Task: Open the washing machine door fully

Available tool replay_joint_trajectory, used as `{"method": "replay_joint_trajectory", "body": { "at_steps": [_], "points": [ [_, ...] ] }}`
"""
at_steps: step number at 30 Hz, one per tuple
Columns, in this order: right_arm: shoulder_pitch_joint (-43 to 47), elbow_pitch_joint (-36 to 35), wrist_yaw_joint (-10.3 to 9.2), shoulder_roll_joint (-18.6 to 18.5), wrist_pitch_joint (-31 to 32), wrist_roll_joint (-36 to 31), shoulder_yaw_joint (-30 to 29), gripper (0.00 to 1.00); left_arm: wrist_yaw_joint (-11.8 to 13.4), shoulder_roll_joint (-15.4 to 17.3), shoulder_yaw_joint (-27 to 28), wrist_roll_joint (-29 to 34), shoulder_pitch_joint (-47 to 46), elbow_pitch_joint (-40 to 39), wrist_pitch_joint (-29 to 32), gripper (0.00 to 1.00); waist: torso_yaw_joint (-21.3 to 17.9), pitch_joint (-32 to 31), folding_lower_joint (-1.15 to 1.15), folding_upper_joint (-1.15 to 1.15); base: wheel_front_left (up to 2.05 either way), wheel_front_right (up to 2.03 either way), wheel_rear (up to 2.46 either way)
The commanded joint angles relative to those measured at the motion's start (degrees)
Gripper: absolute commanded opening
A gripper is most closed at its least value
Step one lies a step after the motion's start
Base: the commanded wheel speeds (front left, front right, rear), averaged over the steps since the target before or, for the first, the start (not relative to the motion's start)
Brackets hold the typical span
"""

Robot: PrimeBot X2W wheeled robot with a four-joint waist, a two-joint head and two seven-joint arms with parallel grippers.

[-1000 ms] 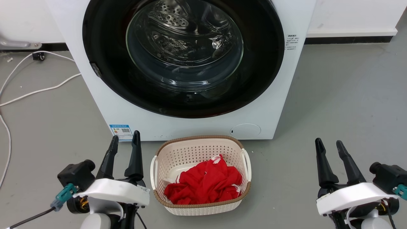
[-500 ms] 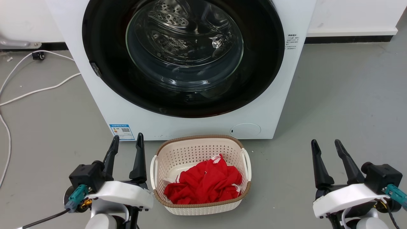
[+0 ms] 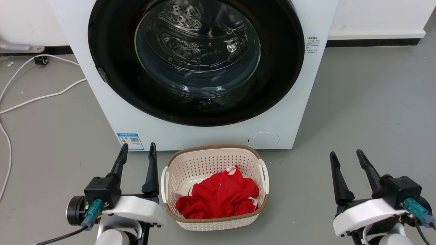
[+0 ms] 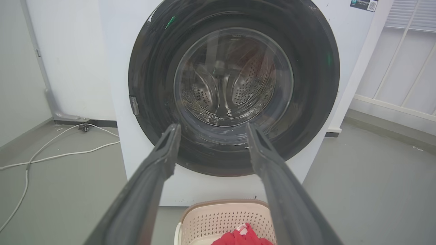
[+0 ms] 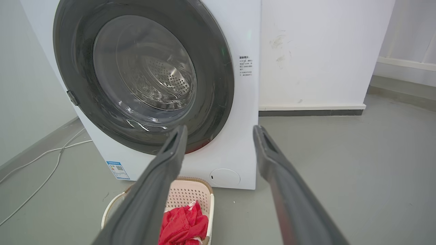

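The washing machine [image 3: 299, 102] is a white box straight ahead; its white front also shows in the wrist views [image 4: 119, 85] [image 5: 245, 102]. The washing machine door [image 3: 112, 61] [image 4: 313, 68] [image 5: 214, 68], a glossy black disc with a clear bowl window, lies flat against the front, shut. A small latch tab [image 3: 103, 75] sits on its left rim. My left gripper [image 3: 138, 149] [image 4: 211, 131] is open low at the left, well short of the door. My right gripper [image 3: 344, 155] [image 5: 219, 132] is open low at the right, nothing between its fingers.
A beige perforated basket [image 3: 184, 160] holding red cloth [image 3: 218, 197] stands on the grey floor between the grippers, right before the machine. White cables [image 3: 41, 97] trail over the floor at the left. A white wall with a dark skirting [image 3: 371, 42] runs behind.
Both wrists have rolled a little: the left gripper's camera block swung right and its fingers stand more upright; the right gripper shifted slightly left and down. The door has not moved.
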Motion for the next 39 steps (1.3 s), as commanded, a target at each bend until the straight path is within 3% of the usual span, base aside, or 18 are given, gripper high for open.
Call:
{"method": "replay_joint_trajectory", "body": {
  "at_steps": [1, 24, 39],
  "points": [
    [0.3, -0.55, -0.01, 0.19, -0.1, -1.4, 0.08, 1.0, 0.34, 0.35, -0.31, 1.53, 0.1, -0.25, -0.45, 1.0, 0.01, -0.01, 0.0, 0.0, 0.0, 0.0, 0.0],
    [0.8, -1.41, -0.03, 0.29, -1.21, -9.85, 0.66, 1.0, 1.4, -0.07, -0.83, 10.98, 0.52, -0.13, -2.8, 1.0, -0.42, 0.35, 0.0, 0.0, 0.0, 0.0, 0.0],
    [0.53, -1.18, -0.03, 0.29, -1.11, -9.22, 0.66, 1.0, 0.68, -0.86, 0.06, 10.6, 0.83, 0.32, -3.01, 1.0, -0.43, 0.63, 0.0, 0.0, 0.0, 0.0, 0.0]
  ]
}}
